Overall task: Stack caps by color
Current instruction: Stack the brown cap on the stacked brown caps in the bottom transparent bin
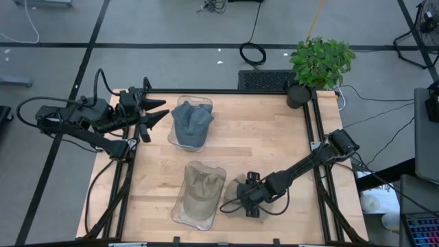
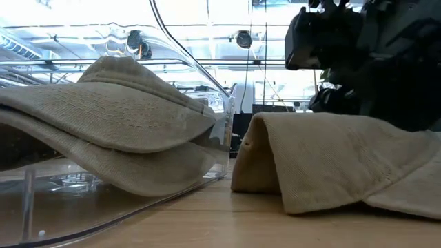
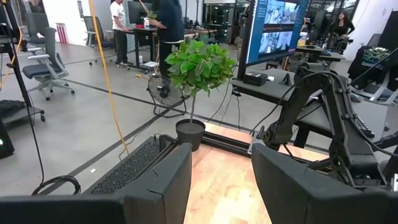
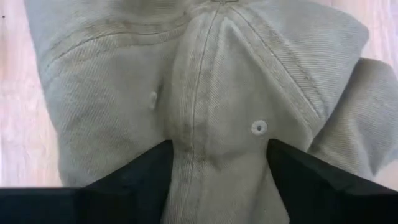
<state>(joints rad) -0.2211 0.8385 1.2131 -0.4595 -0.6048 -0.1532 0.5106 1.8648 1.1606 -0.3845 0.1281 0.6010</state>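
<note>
A loose tan cap (image 1: 237,186) (image 2: 337,158) lies on the wooden table near its front edge, crown up. My right gripper (image 1: 249,199) (image 4: 217,163) is open and slants down over it, one finger on each side of a raised ridge of the crown (image 4: 211,93). Tan caps (image 1: 203,186) (image 2: 110,117) lie stacked in a clear bin just left of it. Blue-grey caps (image 1: 192,122) fill a second clear bin farther back. My left gripper (image 1: 156,113) (image 3: 221,180) hangs open and level above the table's far left corner, holding nothing. My right gripper comes at the tan cap's crown from above, slanting down from the table's right, with the crown's middle seam (image 4: 198,143) between its open fingers (image 4: 143,168). I cannot tell whether the fingers touch the cloth. The cap rests on the table.
The clear bin (image 1: 195,218) with the tan caps stands close left of the loose cap; the other bin (image 1: 173,137) stands beside my left gripper. A potted plant (image 1: 321,62) (image 3: 198,68) stands at the far right corner. Bare wood lies right of the bins.
</note>
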